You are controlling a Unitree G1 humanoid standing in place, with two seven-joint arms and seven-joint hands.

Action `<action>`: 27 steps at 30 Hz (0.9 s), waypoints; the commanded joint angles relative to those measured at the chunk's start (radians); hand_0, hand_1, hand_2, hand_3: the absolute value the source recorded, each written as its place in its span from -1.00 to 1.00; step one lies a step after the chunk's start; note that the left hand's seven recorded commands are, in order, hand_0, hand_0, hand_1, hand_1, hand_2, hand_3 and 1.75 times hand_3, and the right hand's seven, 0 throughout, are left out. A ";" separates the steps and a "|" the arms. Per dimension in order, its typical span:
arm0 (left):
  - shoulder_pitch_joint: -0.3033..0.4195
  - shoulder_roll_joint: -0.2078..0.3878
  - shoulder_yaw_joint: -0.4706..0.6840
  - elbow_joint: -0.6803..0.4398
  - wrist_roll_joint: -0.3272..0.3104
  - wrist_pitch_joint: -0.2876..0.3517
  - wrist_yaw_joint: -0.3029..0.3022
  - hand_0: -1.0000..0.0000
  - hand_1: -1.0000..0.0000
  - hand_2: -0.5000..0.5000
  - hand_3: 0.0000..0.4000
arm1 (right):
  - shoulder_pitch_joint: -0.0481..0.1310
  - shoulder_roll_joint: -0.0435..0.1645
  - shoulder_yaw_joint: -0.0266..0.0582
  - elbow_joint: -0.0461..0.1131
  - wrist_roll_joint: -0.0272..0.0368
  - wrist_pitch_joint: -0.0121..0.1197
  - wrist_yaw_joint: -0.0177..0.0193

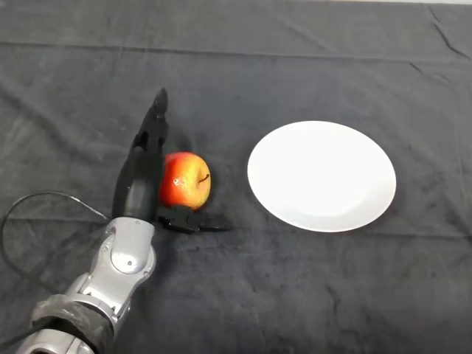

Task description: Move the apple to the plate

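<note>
A red and yellow apple (185,179) sits on the dark cloth left of centre, stem side up. A white round plate (321,175) lies to its right, a short gap away, with nothing on it. My left hand (140,177) lies against the apple's left side. Its fingers (153,127) stretch straight along the cloth past the apple's far left side. Its thumb (193,220) points right just in front of the apple. The hand is open, with the apple in the gap between thumb and fingers.
The dark cloth (295,295) covers the whole table and shows some creases at the far right corner. My silver-grey arm (110,280) comes in from the lower left.
</note>
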 commanded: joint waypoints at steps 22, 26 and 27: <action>-0.104 0.005 -0.086 0.124 0.016 -0.068 0.063 -1.00 -1.00 0.00 1.00 | -0.027 -0.018 -0.0162 0.016 -0.0083 0.005 -0.0028; -0.122 0.009 -0.085 0.120 0.010 -0.056 0.055 -1.00 -1.00 0.00 1.00 | -0.027 -0.018 -0.0164 0.017 -0.0083 0.005 -0.0023; -0.127 0.010 -0.084 0.117 0.009 -0.053 0.052 -1.00 -1.00 0.00 1.00 | -0.027 -0.018 -0.0164 0.017 -0.0083 0.005 -0.0022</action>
